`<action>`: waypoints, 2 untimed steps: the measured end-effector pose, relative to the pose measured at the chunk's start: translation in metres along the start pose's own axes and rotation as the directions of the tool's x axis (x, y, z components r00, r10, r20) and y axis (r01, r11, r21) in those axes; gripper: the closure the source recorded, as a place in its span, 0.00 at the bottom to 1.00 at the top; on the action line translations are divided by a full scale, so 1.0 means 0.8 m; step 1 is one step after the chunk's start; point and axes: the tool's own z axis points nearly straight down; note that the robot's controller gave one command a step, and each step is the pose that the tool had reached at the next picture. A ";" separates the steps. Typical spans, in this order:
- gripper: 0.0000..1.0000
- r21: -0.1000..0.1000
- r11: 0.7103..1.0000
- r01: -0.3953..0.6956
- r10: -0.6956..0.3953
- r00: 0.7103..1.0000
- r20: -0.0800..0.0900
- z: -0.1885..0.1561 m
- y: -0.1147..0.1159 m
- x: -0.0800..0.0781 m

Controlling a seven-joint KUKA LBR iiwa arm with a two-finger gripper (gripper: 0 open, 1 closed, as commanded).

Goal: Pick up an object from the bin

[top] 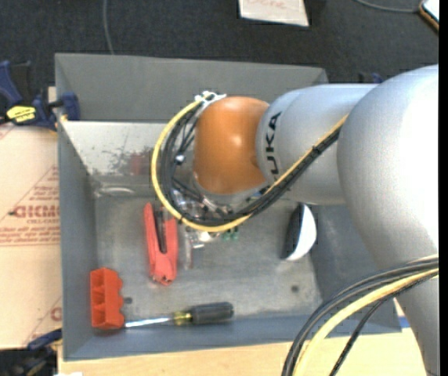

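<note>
- Grey metal bin: open-topped, holding four loose things on its floor; its right side was hidden under the arm
- Red block: ridged plastic piece in the bin's near left corner, with the screwdriver's tip at its right side
- Red-handled tool: long, plier-like, lying lengthways left of the floor's middle; its upper end ran under the cables and was hard to make out
- Screwdriver: dark handle with a yellow band, thin shaft pointing at the red block, along the near wall
- Gripper: low over the middle of the floor, just right of the red-handled tool; mostly hidden beneath the orange cover, so its opening and any hold could not be told
- Black-and-white object: rounded, right of the gripper, partly covered by the arm
</note>
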 end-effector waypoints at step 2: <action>0.00 -0.005 1.000 -0.028 0.028 0.998 0.049 0.026 -0.041 0.114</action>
